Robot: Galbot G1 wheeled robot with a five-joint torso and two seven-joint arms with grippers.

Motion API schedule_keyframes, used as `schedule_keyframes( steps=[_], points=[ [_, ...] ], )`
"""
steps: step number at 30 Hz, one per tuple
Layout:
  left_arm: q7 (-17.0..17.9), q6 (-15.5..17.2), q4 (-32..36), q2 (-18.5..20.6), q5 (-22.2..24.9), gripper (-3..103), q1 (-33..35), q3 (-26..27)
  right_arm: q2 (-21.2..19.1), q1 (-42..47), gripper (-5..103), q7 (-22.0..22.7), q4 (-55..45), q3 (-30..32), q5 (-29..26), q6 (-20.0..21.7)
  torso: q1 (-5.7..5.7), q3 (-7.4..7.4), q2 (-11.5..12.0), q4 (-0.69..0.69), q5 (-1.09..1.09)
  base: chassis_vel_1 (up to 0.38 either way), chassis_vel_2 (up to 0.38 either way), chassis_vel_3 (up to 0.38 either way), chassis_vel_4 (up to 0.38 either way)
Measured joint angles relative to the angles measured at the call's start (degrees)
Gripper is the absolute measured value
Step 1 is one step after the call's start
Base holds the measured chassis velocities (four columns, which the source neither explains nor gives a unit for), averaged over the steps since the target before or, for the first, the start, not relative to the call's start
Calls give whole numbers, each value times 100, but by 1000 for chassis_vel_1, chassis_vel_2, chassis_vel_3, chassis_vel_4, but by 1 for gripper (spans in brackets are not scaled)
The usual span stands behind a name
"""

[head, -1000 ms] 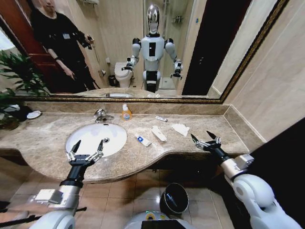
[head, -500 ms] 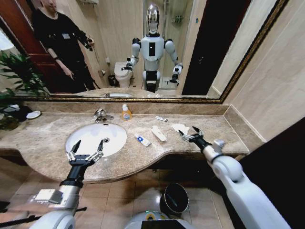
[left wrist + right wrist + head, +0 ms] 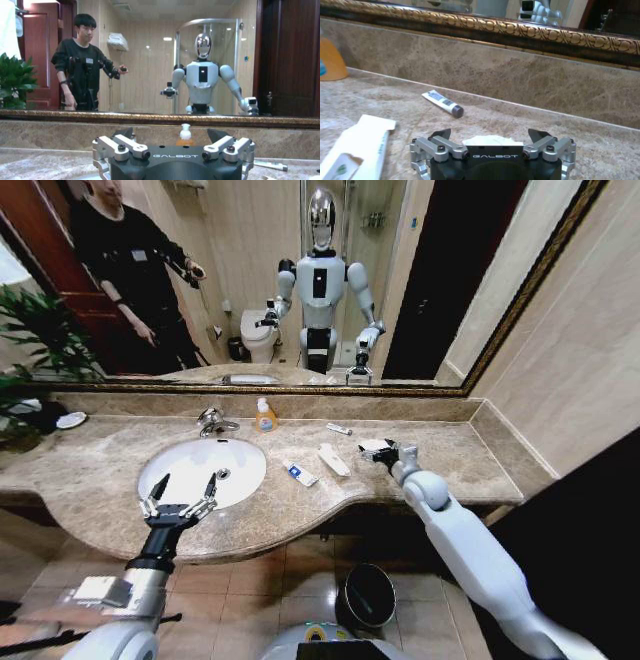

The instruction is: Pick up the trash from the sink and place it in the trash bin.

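Jaws of the right gripper [image 3: 492, 135] stand spread over the crumpled white tissue [image 3: 489, 140], right of centre on the marble surface [image 3: 440, 450]. Lower left, the left gripper [image 3: 180, 498] hangs spread-jawed at the sink [image 3: 200, 470] rim.

Beige-brown marble table [image 3: 90, 465] runs under mirror, white oval sink [image 3: 190, 470] set in. On top: orange soap bottle [image 3: 265, 417], tiny white tube [image 3: 339, 429], flat white packet [image 3: 333, 460], white-and-blue packet [image 3: 299, 473], crumpled white tissue [image 3: 373, 446].

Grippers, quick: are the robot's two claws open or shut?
Left gripper: open, empty, over the sink.
Right gripper: open around the crumpled tissue.
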State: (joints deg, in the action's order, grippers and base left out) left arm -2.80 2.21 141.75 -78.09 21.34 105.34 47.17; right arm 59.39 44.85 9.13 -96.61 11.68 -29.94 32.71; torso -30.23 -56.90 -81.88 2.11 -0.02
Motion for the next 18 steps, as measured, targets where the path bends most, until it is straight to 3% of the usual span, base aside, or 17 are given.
schedule_keyframes(
  steps=[9,12,13,15,18],
  points=[
    [0,0,0,0,0,100,0,0,-47,-100,103,-1,272,52,-323,271,1,0,0,0,2,0,0,0,0],
    [0,0,0,0,0,100,0,0,-58,-80,99,-6,267,100,-434,424,1,0,0,0,2,0,0,0,0],
    [0,0,0,0,0,100,0,0,-69,-63,91,-39,262,139,-501,522,1,0,0,0,2,0,0,0,0],
    [0,0,0,0,0,100,0,0,-69,-62,91,-48,266,148,-511,540,1,0,0,-1,2,0,0,0,0],
    [0,0,0,0,0,100,0,0,-59,-58,74,-42,335,181,-562,560,1,0,0,0,2,0,0,0,0]
  ],
)
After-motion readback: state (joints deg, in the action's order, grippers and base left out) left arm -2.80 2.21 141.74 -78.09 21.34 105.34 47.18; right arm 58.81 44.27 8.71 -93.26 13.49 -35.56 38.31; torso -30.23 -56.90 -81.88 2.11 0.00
